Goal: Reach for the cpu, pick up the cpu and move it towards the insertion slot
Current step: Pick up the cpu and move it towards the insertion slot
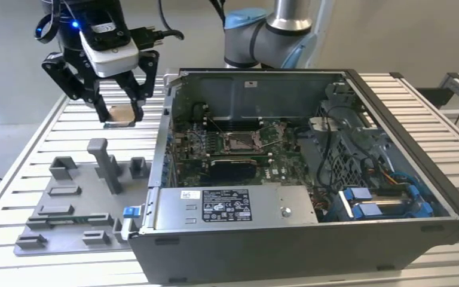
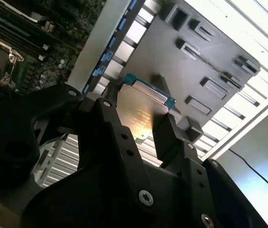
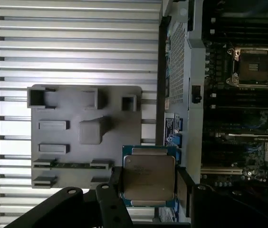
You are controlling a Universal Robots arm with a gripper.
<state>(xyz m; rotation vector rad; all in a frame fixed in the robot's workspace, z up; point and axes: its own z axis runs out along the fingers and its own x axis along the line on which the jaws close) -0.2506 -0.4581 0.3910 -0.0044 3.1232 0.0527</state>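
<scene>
Exterior view: tool (image 1: 122, 115) clamped on the cpu (image 1: 121, 112), held up off the surface (image 1: 22, 149). It sits outside the computer case (image 1: 293, 239), off its wall on the exterior view's left. Grey fixture plate (image 1: 62, 203) lies just beside the case. Insertion slot (image 1: 240, 141) is inside the case, well apart from the chip.

Second wrist view: cpu (image 2: 141, 111) pinched by two opposite edges, gold side showing.

First wrist view: cpu (image 3: 148, 175) looks square to the insertion slot (image 3: 255, 66), with the case wall between them.

Judgement: transfer step. Keep the grip firm and the chip level, clear the case wall with height, and hold the chip square to the socket.
</scene>
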